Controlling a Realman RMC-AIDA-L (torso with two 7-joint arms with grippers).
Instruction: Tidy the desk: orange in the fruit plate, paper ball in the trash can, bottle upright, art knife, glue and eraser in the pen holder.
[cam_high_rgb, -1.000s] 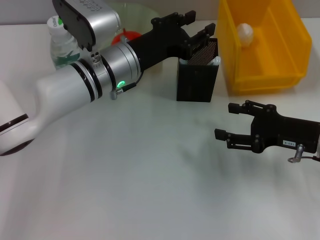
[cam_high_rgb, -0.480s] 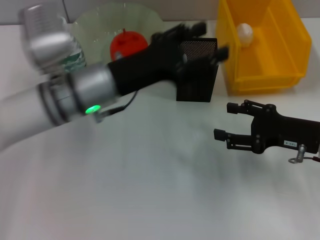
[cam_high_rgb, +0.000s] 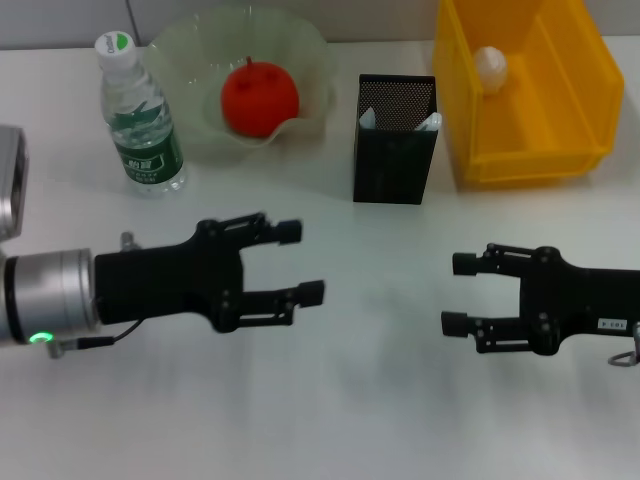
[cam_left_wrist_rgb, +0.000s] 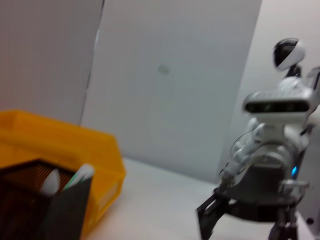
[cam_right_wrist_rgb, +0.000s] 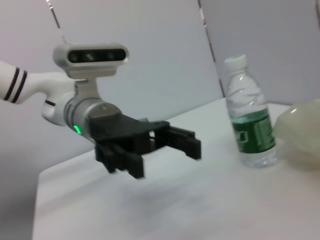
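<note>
Pen holder: black mesh, closest to the lens, two pale rounded item tops sticking out above its rim, can't ID them. Yellow trash can sits right behind it, touching or nearly so. White desk runs past both to a pale wall. Right gripper is farther off across the desk, fingers spread apart, nothing between them, grey-white wrist and camera housing above it.

Bottle with dark green label, its print too small to read, small white sticker on right gripper arm, also unreadable
</note>
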